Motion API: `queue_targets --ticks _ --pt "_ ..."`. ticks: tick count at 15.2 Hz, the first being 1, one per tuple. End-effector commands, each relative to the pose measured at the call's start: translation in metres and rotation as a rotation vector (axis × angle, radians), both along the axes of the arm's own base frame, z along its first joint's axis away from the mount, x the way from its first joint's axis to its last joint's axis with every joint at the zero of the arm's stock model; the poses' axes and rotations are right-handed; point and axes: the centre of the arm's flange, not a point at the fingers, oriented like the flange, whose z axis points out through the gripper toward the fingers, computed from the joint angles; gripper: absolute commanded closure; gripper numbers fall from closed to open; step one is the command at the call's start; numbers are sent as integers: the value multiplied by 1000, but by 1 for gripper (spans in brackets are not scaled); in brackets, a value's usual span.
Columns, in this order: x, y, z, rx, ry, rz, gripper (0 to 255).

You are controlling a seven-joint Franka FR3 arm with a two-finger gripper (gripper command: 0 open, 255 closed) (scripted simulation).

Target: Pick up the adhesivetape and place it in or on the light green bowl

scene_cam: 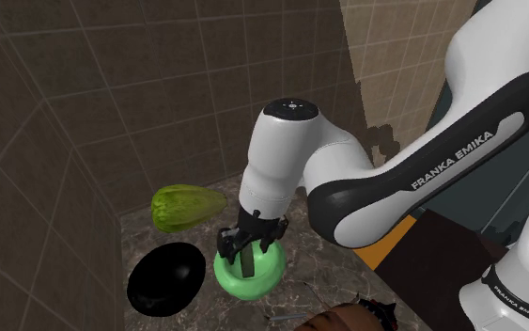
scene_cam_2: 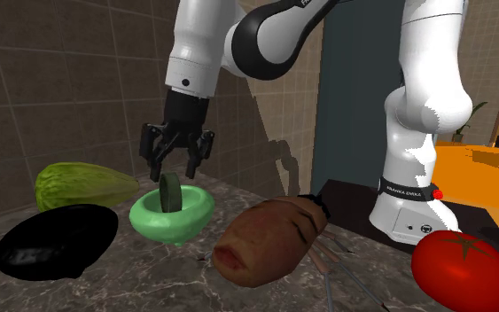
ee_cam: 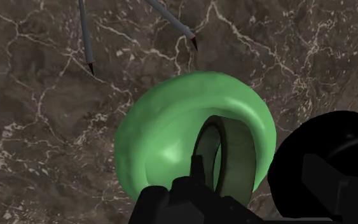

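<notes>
The adhesive tape (scene_cam_2: 169, 192) is a dull olive-grey ring standing on its edge inside the light green bowl (scene_cam_2: 150, 217), on a dark marble counter. My black gripper (scene_cam_2: 174, 168) hangs just above it, open, its fingers to either side of the ring's top without clasping it. From the shoulder view the gripper (scene_cam: 248, 246) hovers over the bowl (scene_cam: 267, 273), with the tape (scene_cam: 246, 265) showing as a dark strip inside. The wrist view looks down on the bowl (ee_cam: 165, 133) with the tape (ee_cam: 234, 153) upright against its inner wall.
A black bowl (scene_cam_2: 54, 239) sits close beside the green one, and a ridged green vegetable (scene_cam_2: 83, 184) lies behind it by the tiled wall. A brown lumpy object (scene_cam_2: 269, 237), thin pointed rods (ee_cam: 87, 38) and a red tomato (scene_cam_2: 460, 266) lie on the other side.
</notes>
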Motion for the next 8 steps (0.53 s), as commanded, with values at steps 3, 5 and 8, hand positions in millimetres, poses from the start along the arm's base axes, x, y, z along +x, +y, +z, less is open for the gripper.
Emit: queue_targets --ticks 3,5,8 --pt "0 0 0 0 0 0 0" --pt "-2 -2 13 0 0 0 0" --pt "-9 -9 48 0 0 0 0"
